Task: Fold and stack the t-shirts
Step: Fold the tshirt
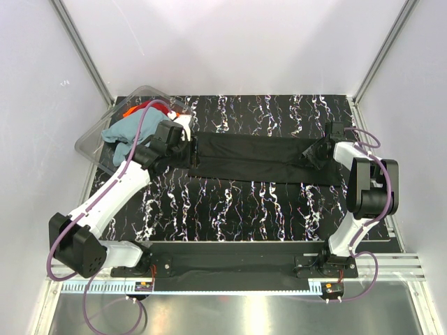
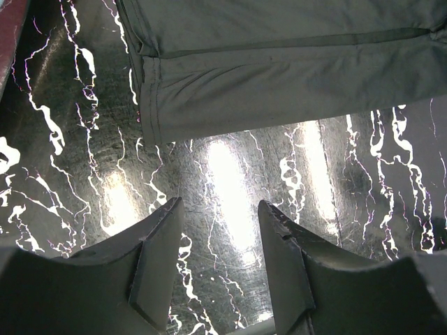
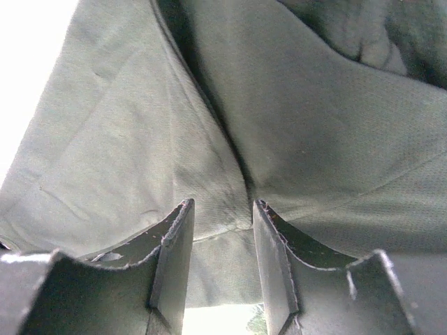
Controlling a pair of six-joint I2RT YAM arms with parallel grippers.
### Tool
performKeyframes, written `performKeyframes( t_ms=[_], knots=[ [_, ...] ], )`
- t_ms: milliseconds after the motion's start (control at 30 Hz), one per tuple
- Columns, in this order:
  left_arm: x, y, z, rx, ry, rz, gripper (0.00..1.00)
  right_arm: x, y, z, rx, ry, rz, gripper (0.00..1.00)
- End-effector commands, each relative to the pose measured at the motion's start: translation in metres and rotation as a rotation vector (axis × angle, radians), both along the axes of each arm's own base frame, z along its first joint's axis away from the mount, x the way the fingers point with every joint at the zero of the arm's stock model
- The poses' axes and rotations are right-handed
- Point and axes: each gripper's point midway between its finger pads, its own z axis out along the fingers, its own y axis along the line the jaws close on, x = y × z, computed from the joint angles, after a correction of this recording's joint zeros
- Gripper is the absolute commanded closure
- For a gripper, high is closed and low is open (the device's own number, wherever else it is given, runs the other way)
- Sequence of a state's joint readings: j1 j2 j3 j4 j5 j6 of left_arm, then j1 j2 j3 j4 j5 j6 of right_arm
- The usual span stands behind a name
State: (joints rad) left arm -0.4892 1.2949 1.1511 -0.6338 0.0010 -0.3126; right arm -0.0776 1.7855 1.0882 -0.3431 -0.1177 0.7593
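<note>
The black t-shirt (image 1: 258, 157) lies folded into a long strip across the middle of the table. My left gripper (image 1: 185, 148) hovers at its left end, open and empty. In the left wrist view my left gripper (image 2: 220, 202) is over bare table, with the shirt's hem (image 2: 279, 77) just ahead. My right gripper (image 1: 312, 155) is at the shirt's right end. In the right wrist view its jaws (image 3: 223, 202) stand apart, with black cloth (image 3: 126, 139) rumpled under and between them. The teal-blue t-shirt (image 1: 126, 132) and the red-orange t-shirt (image 1: 136, 108) lie bunched in the tub.
A clear plastic tub (image 1: 91, 143) sits at the back left corner, next to my left arm. The table top (image 1: 237, 209) is black marble-patterned. White walls with metal posts close in the back and sides.
</note>
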Motion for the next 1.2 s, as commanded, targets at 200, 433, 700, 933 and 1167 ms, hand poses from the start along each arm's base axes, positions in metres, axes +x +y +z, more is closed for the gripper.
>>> performKeyframes(
  t_ms=[200,433,700,933,1167],
  knots=[
    [0.006,-0.002,0.021,-0.028,-0.081,-0.013,0.48,0.014,0.011,-0.002,0.022,-0.007,0.0,0.52],
    [0.006,0.002,0.02,-0.015,-0.087,0.007,0.48,0.024,0.015,0.009,0.035,-0.047,-0.002,0.53],
    [0.007,0.0,0.018,-0.023,-0.074,0.002,0.48,0.039,0.023,0.023,0.083,-0.107,0.003,0.55],
    [0.007,-0.001,0.015,-0.021,-0.065,0.004,0.48,0.072,0.033,0.038,0.124,-0.194,0.054,0.55],
    [0.008,-0.002,0.008,-0.025,-0.042,0.013,0.48,0.105,0.07,0.065,0.278,-0.342,0.261,0.57]
  ],
)
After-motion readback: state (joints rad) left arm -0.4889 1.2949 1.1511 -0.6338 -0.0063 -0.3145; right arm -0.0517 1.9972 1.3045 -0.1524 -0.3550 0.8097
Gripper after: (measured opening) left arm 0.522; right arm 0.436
